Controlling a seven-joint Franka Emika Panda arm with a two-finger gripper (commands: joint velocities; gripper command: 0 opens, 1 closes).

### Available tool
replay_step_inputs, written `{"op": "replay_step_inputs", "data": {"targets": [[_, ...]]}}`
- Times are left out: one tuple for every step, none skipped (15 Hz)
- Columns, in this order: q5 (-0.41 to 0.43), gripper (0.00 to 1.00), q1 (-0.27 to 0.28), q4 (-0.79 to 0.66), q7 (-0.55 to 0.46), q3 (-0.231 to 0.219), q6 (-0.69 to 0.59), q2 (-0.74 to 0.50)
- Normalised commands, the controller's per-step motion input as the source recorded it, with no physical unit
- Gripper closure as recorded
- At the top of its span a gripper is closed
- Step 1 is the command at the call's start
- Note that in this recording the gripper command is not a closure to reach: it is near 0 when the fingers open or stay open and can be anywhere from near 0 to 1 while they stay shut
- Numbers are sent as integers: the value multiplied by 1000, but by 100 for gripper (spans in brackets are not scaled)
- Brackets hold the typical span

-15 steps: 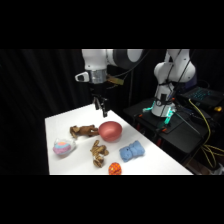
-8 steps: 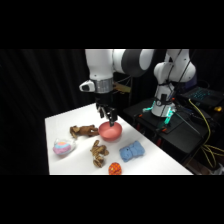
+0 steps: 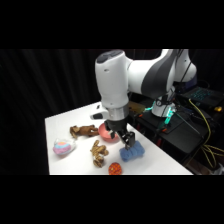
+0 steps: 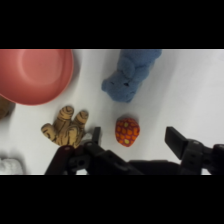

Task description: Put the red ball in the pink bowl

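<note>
Big picture first: white table (image 3: 65, 125) w/ the Panda arm (image 3: 150, 75) reaching in from the upper right, wrist pointed straight down, so the approach looks like a top-down pick.

Pink bowl (image 4: 32, 75) next, biggest round thing here. It sits upright, mouth up, nothing in it as far as the wrist view shows. In the side view the bowl (image 3: 105, 131) is partly hidden behind the gripper. Open side up makes sense: it's the drop target.

Gripper (image 4: 135, 137): fingers spread wide, nothing held. The gap lines up either side of the ball, which reads as pre-grasp alignment, not contact. Side view puts the gripper (image 3: 126, 142) above the table, near the blue toy.

Blue plush toy (image 4: 131, 75) lies just beyond the ball, apart from it. Striped tiger plush (image 4: 65, 129) lies beside the ball on the bowl's side, close to one finger; likely the snag risk on descent. A brown plush (image 3: 84, 131) and a pastel soft lump (image 3: 62, 147) sit farther off, no factor.

Smallest: red ball (image 4: 127, 131), bumpy, speckled, resting on bare table between the fingers' line, touching neither toy. Side view has the ball (image 3: 115, 168) at the table's near edge. Task not yet done; the grasp comes first.
</note>
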Motion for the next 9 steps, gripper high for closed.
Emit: {"op": "replay_step_inputs", "data": {"targets": [[-56,0,60,508,-150,63,-83,520],[-39,0,27,558,-206,51,-107,543],[-18,0,-3,600,-246,40,-139,554],[-4,0,-30,624,-283,36,-161,549],[10,0,-46,631,-305,40,-180,536],[18,0,-62,636,-328,47,-195,524],[13,0,-71,625,-342,48,-195,506],[24,0,-84,597,-343,57,-207,465],[47,0,-107,592,-349,68,-218,462]]}}
